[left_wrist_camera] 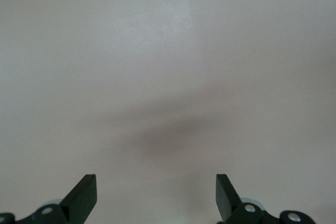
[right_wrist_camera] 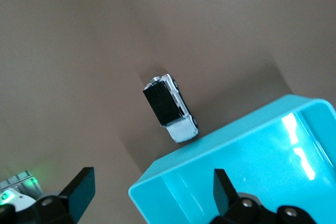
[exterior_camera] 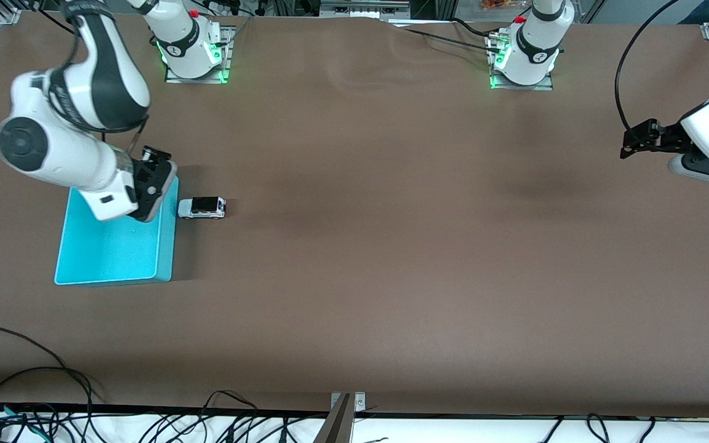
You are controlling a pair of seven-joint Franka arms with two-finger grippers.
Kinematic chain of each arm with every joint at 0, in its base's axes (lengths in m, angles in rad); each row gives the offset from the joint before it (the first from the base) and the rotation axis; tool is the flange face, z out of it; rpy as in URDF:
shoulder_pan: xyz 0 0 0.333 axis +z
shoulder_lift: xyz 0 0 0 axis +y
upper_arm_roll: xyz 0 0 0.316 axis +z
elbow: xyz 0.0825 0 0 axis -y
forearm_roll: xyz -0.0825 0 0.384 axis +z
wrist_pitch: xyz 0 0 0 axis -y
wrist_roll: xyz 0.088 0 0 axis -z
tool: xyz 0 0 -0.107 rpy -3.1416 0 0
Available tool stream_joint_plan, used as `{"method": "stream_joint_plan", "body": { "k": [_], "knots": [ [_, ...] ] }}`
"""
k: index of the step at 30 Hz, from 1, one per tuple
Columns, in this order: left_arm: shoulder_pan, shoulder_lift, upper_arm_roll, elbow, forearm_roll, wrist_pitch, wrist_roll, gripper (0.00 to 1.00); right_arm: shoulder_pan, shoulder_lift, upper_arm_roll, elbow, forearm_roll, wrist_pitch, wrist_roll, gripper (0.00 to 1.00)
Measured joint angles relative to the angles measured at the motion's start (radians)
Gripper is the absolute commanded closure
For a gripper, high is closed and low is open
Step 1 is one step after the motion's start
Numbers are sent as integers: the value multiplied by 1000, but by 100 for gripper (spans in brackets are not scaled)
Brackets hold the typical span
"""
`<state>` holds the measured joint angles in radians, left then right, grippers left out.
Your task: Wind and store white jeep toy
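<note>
The white jeep toy (exterior_camera: 202, 207), white with a black roof, stands on the brown table right beside the cyan bin (exterior_camera: 114, 246), toward the right arm's end. The right wrist view shows the jeep (right_wrist_camera: 170, 107) just outside the bin's rim (right_wrist_camera: 226, 129). My right gripper (exterior_camera: 147, 209) hangs open and empty over the bin's corner next to the jeep; in its wrist view (right_wrist_camera: 152, 192) the fingers straddle that corner. My left gripper (exterior_camera: 628, 144) waits open and empty over bare table at the left arm's end, and its wrist view (left_wrist_camera: 156, 192) shows only table.
The bin is empty inside. Cables lie along the table's edge nearest the front camera (exterior_camera: 34, 406). The arms' bases (exterior_camera: 194, 55) stand at the edge farthest from the camera.
</note>
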<state>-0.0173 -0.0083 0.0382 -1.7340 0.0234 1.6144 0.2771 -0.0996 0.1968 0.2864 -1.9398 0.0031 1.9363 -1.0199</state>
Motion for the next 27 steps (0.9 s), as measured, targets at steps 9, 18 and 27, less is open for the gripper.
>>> {"method": "stream_joint_plan", "body": {
  "k": [9, 18, 27],
  "knots": [
    [4, 0, -43, 3, 14, -1, -38, 0, -1, 1, 3, -224, 0, 295, -172, 0],
    [6, -2, -45, 57, 11, -95, -71, 0, 5, 11, 6, -361, -1, 496, -232, 0],
    [6, 3, -48, 98, -33, -121, -173, 0, 16, 76, 7, -390, -1, 644, -299, 0]
  ]
}}
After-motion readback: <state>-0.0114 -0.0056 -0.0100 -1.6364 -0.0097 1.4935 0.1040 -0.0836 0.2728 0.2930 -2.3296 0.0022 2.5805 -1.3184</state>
